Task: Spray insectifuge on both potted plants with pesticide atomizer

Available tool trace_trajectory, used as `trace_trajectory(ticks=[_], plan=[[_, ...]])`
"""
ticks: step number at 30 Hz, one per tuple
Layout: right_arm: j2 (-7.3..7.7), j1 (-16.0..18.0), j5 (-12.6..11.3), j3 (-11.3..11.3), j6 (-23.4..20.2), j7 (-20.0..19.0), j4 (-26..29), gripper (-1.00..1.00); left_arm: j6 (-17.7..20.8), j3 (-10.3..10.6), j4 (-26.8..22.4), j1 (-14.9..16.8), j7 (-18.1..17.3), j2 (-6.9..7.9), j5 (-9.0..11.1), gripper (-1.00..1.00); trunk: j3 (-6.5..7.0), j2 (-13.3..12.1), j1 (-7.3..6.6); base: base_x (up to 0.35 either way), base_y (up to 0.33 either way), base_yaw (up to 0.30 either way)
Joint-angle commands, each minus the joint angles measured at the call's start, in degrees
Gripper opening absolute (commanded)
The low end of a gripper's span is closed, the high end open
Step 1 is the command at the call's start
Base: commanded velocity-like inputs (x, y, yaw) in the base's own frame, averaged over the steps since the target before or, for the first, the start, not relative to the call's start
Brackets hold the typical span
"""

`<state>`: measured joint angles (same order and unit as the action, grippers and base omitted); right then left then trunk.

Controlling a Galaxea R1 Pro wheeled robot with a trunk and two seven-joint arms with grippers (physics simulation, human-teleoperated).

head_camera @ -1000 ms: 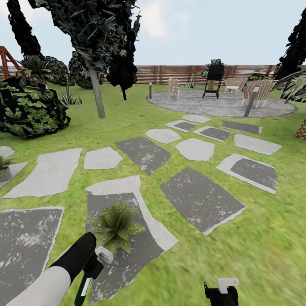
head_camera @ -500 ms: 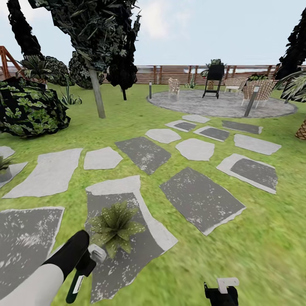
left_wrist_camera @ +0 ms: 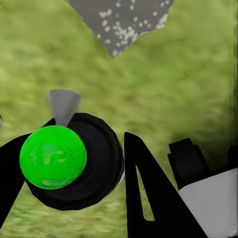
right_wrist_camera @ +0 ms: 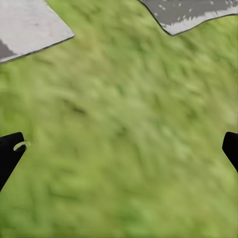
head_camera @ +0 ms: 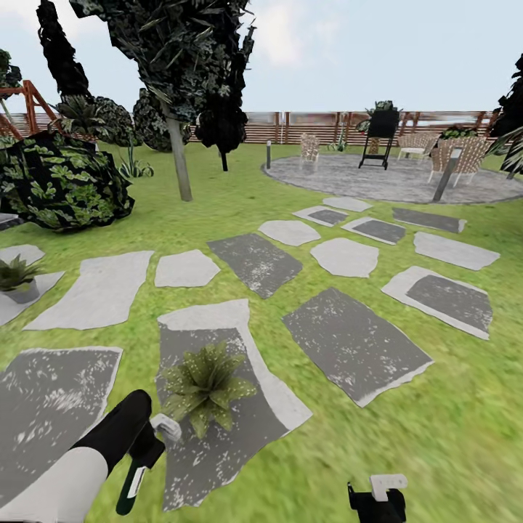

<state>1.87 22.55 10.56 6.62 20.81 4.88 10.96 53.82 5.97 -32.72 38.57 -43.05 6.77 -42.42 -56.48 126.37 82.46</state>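
Observation:
My left gripper (head_camera: 147, 448) is shut on the pesticide atomizer (head_camera: 136, 476), a dark green bottle with a white nozzle. The nozzle sits just beside one potted plant (head_camera: 207, 385), a low green rosette standing on a grey stepping stone (head_camera: 240, 428). A second potted plant (head_camera: 19, 275) in a grey pot stands far left on a pale stone. In the left wrist view the atomizer (left_wrist_camera: 53, 156) shows a bright green round part in a black collar, held between the black fingers (left_wrist_camera: 145, 188) over grass. My right gripper (head_camera: 378, 498) (right_wrist_camera: 119, 148) hangs open over bare lawn.
The garden lawn (head_camera: 450, 407) carries several grey and pale stepping stones. A big dark broad-leaved shrub (head_camera: 62, 185) and a tree trunk (head_camera: 179, 163) stand at the left. A round paved patio (head_camera: 392, 178) with chairs and a grill lies far back before the slat fence (head_camera: 319, 125).
The head view has shifted, bringing the left potted plant further into the picture. My left arm with the atomizer has stayed about where it was. The right gripper has stayed put.

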Motion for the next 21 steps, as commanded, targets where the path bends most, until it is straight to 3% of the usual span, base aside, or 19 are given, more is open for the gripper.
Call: trace_trajectory(ticks=[1, 5, 9, 10, 13, 14, 15, 17, 19, 21], plan=[[-0.03, 0.04, 0.60, 0.41, 0.20, 0.13, -0.06, 1.00, -0.06, 0.27, -0.21, 0.42, -1.68, 0.31, -0.75, -1.00, -0.05, 0.02, -0.01, 0.000, 0.000, 0.004], [-0.03, 0.04, 0.64, 0.41, 0.19, 0.13, -0.10, 1.00, -0.66, 0.50, -3.31, 4.73, -12.79, 4.93, -1.12, -1.00, -0.05, 0.02, -0.01, 0.000, 0.000, 0.001], [0.04, 0.04, 0.69, 0.41, 0.19, 0.13, -0.15, 1.00, -0.80, 0.66, -6.63, 8.46, -18.15, 6.63, -1.12, -1.00, -0.05, 0.02, -0.01, 0.000, 0.000, 0.000], [0.01, 0.02, 0.69, 0.39, 0.19, 0.13, -0.15, 1.00, -0.81, 1.61, -6.80, 10.13, -20.20, 6.87, -1.92, -1.00, -0.05, 0.02, -0.01, 0.000, 0.000, 0.000], [0.03, 0.04, 0.72, 0.33, 0.19, 0.13, -0.14, 1.00, -0.73, 9.00, -6.58, 13.78, -30.48, 7.02, -8.32, -1.00, -0.05, 0.02, -0.01, 0.000, 0.000, 0.000], [0.09, 0.04, 0.70, 0.33, 0.19, 0.13, -0.13, 1.00, -0.73, 10.53, -6.74, 14.27, -34.51, 7.03, -10.30, -1.00, -0.05, 0.02, -0.01, 0.000, 0.000, 0.000], [0.16, 0.02, 0.70, 0.32, 0.19, 0.13, -0.11, 1.00, -0.77, 11.32, -6.87, 14.52, -37.49, 7.01, -12.04, -1.00, -0.05, 0.02, -0.01, 0.000, 0.000, 0.000], [0.21, 0.04, 0.69, 0.32, 0.19, 0.18, -0.08, 1.00, -0.79, 11.93, -6.95, 14.76, -39.88, 6.76, -15.01, -1.00, -0.05, 0.02, -0.01, 0.000, 0.000, 0.000], [0.23, 0.04, 0.69, 0.32, 0.19, 0.20, -0.07, 1.00, -0.79, 12.10, -6.93, 14.73, -40.83, 6.59, -17.13, -1.00, -0.05, 0.02, -0.01, 0.010, 0.000, 0.000], [0.27, 0.04, 0.68, 0.32, 0.19, 0.21, -0.06, 1.00, -0.81, 12.19, -6.92, 14.56, -41.16, 6.53, -17.84, -1.00, -0.05, 0.02, -0.01, 0.145, 0.000, 0.000]])
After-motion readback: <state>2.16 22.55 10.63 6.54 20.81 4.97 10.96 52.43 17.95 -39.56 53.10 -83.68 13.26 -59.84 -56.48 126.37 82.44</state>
